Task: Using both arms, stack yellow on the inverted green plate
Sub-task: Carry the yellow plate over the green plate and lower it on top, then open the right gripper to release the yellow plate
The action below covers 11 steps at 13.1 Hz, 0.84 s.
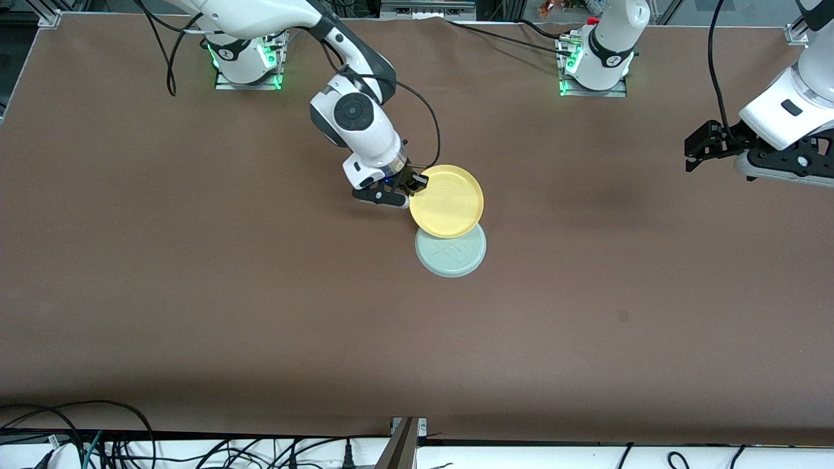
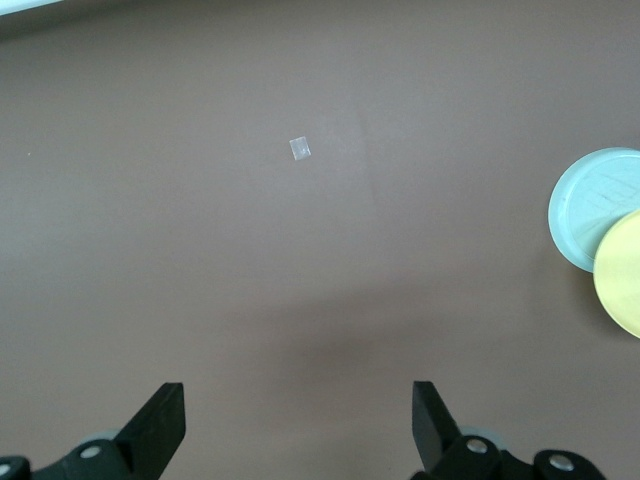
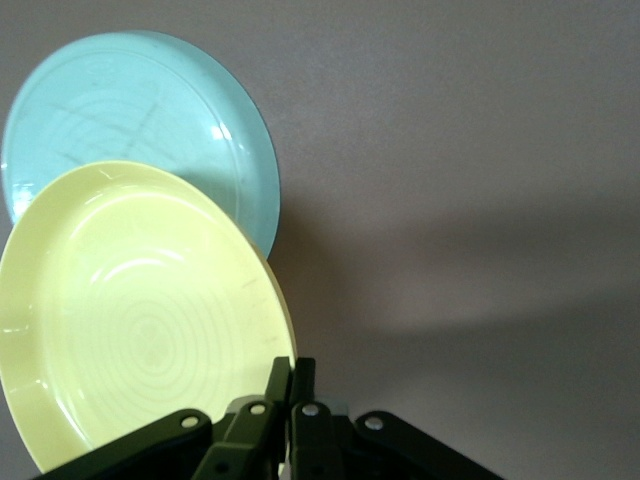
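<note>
My right gripper [image 1: 417,184] is shut on the rim of the yellow plate [image 1: 447,200], holding it right way up in the air. The yellow plate [image 3: 130,310] overlaps the edge of the green plate [image 1: 452,251], which lies upside down on the table with its scratched underside [image 3: 130,115] showing. My left gripper [image 1: 692,156] hangs open over bare table at the left arm's end, well away from both plates, with nothing between its fingers [image 2: 158,425]. The green plate [image 2: 590,205] and the yellow plate [image 2: 620,275] show at the border of the left wrist view.
A brown cloth [image 1: 260,293] covers the table. A small pale square mark [image 2: 299,149] lies on it below the left gripper. Cables [image 1: 98,443] run along the table edge nearest the front camera.
</note>
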{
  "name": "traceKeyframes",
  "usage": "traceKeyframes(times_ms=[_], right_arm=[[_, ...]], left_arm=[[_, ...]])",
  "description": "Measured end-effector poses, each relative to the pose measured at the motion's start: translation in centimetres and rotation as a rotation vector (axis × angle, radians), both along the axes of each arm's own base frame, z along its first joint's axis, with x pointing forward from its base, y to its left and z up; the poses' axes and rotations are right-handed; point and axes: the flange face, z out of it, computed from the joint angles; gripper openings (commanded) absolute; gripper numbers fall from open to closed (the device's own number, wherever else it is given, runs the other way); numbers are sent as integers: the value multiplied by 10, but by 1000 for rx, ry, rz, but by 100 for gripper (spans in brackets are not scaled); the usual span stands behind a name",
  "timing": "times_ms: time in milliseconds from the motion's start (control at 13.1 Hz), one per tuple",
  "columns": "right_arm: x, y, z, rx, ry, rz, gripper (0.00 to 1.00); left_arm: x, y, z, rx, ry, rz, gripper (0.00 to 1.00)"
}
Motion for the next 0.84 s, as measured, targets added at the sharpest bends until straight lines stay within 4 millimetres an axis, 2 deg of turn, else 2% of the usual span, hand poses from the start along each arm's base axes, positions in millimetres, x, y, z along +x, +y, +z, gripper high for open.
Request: traceKeyframes(times_ms=[152,457,838], right_arm=[[4,1,-13,-11,-26,-15,0],[31,7,-1,20,-62,-55,0],[41,14,2,39,-68,-79,0]], left_arm=[[0,0,0,0,0,0,100],[0,-1,0,0,1,-2,100],[1,-2,-1,0,3,-4,100]])
